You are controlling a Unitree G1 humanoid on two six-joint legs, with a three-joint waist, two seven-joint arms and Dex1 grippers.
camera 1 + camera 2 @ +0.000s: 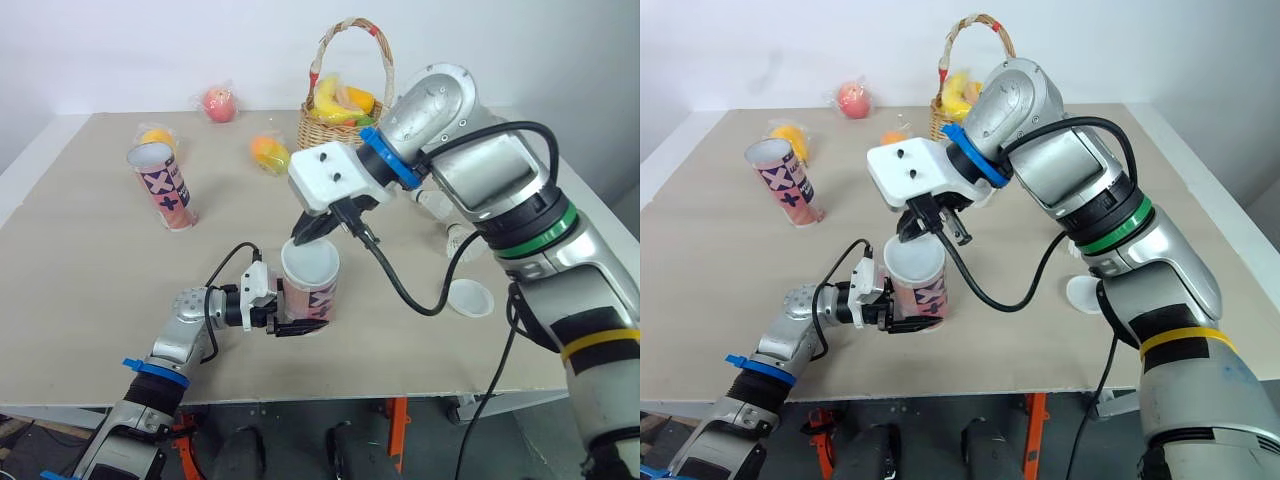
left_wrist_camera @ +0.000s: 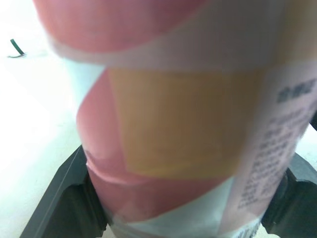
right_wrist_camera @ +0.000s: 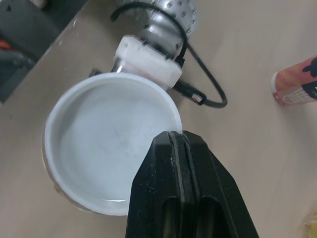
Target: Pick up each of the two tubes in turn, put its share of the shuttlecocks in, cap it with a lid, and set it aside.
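Observation:
A pink patterned tube (image 1: 318,297) stands upright near the table's front edge, and my left gripper (image 1: 300,322) is shut on its lower part, its black fingers (image 2: 67,198) on either side. A white lid (image 1: 310,262) sits on the tube's mouth. My right gripper (image 1: 316,228) comes down from above and is shut on the lid's rim (image 3: 177,133). The second tube (image 1: 162,187) stands alone at the back left, its top uncapped. Another white lid (image 1: 470,297) lies on the table to the right. White shuttlecocks (image 1: 462,240) show partly behind my right arm.
A wicker basket (image 1: 345,110) of fruit stands at the back centre. Wrapped fruits lie loose near it: a peach (image 1: 220,103) and two orange ones (image 1: 270,153) (image 1: 158,138). My right arm spans the table's right half.

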